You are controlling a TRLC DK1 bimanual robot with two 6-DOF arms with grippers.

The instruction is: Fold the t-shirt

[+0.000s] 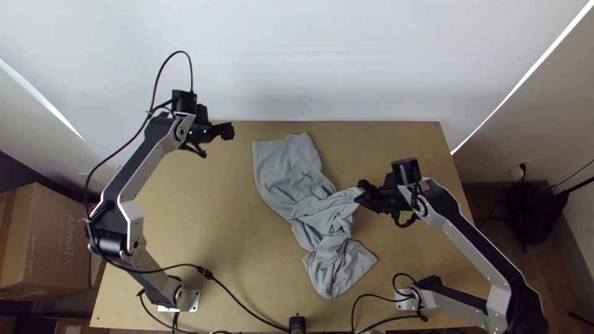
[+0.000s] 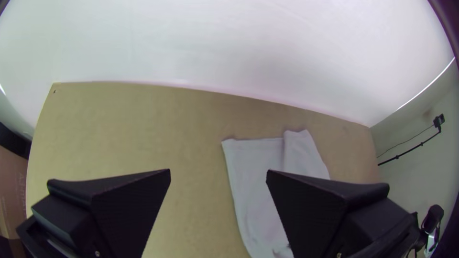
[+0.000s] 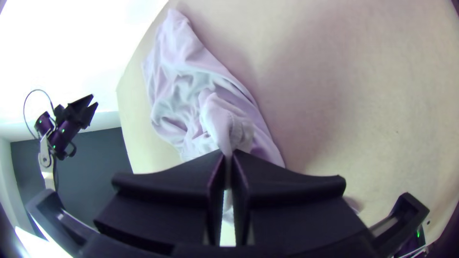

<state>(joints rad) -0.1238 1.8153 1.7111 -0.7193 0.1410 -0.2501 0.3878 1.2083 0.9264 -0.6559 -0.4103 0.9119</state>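
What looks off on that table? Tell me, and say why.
The grey t-shirt looks odd: it lies twisted and bunched in a long strip on the table, crumpled most around its middle, where the right gripper pinches it, not spread flat or neatly folded. I see no spill or damage.

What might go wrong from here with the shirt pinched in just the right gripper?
The right gripper holds only a narrow bunched bit of the t-shirt, so it might slip out.

With the left gripper open and off the cloth, lifting from that single hold would probably bunch it further.

The shirt's near end lies close to a black cable and could catch it if dragged nearer.
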